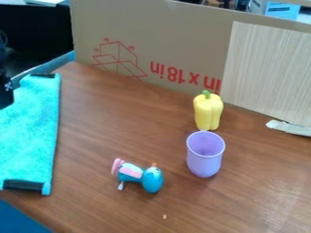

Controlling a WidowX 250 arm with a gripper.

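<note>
Brown wood-grain tabletop [109,132], backed by a tan cardboard panel [152,36] with red line art and lettering, plus a pale wood-look board [267,68] at the right. Black robot arm [5,92] is at the left edge, over or just beside the turquoise fuzzy cloth [27,132] with black end strips — can't tell if the claw is apart, together or clamped on anything. Cloth is the nearest item to the arm, spread along the table's left side, fairly flat. Loose pieces sit further right: smooth yellow toy bell pepper with a green stem [208,113], upright near the cardboard; light purple plastic cup [204,157], upright, mouth up, just in front of the pepper — can't tell whether they touch. Small blue figure toy with pink parts [142,176] lies on the table left of the cup and nearer the camera, apart from it. Progress, my read: looks like an early state. Nothing is stacked or nested, the pepper is outside the cup, the blue toy is on bare wood and the cloth isn't folded over. No placement I'd call done; all three pieces rest directly on the table, and what's left can't be pinned down from the layout.
</note>
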